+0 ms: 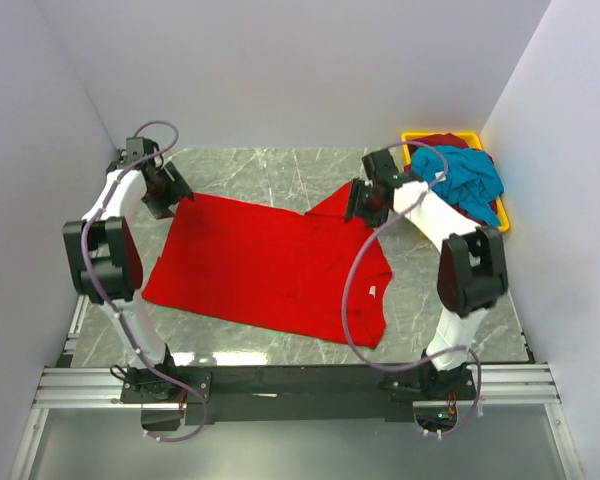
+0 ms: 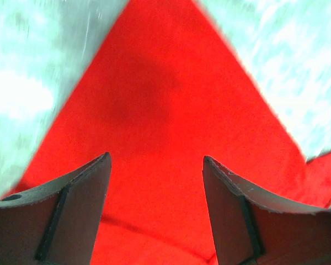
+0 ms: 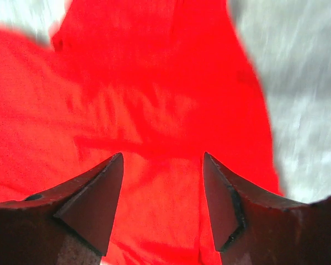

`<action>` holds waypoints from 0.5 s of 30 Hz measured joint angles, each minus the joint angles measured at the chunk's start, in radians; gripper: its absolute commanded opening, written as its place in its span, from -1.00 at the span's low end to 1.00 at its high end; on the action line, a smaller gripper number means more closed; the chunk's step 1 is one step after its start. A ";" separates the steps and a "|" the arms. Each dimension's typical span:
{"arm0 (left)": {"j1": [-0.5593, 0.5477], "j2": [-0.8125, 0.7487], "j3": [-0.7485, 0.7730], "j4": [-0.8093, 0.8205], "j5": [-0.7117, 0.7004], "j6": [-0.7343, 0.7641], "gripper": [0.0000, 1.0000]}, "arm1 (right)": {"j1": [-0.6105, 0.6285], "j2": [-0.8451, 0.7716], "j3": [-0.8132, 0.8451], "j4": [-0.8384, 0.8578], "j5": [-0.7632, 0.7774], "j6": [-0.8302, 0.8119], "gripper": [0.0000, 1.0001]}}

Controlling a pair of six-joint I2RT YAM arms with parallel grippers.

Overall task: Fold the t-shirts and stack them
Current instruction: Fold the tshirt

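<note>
Two grippers, jaws spread, over the far edge of the red t-shirt!
Left side first: the left gripper hangs with fingers apart right above the shirt's far-left corner, nothing pinched. The shirt lies flat across the middle of the tabletop, its long axis running left to right and slanting toward the near-right corner. Now the right gripper: jaws apart too, over the rumpled sleeve at the far-right end. Each arm has its nearer end, so a pinch and a pull toward the near edge looks likely. At the far-right corner, the yellow bin holds a teal-blue t-shirt and a maroon t-shirt.
</note>
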State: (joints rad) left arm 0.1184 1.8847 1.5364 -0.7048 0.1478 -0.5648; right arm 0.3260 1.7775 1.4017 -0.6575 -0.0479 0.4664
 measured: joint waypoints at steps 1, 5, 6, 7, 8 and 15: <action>0.000 0.024 0.027 0.002 -0.001 0.000 0.45 | -0.014 0.038 0.039 -0.002 -0.004 -0.006 0.29; 0.000 0.134 0.159 -0.010 -0.005 0.004 0.44 | -0.053 0.188 0.206 -0.004 -0.025 -0.016 0.22; 0.000 0.159 0.192 -0.017 -0.005 0.004 0.44 | -0.057 0.222 0.245 -0.004 -0.030 -0.018 0.21; 0.000 0.187 0.224 -0.019 -0.004 0.004 0.44 | -0.060 0.254 0.277 0.000 -0.035 -0.018 0.20; 0.001 0.206 0.246 -0.019 -0.004 0.004 0.44 | -0.060 0.278 0.303 -0.001 -0.043 -0.018 0.18; 0.006 0.309 0.351 -0.035 0.002 0.004 0.44 | -0.060 0.395 0.394 -0.005 -0.078 -0.015 0.09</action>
State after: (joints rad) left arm 0.1242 2.1933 1.8877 -0.7403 0.1497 -0.5610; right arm 0.2657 2.1727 1.7954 -0.6621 -0.1261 0.4515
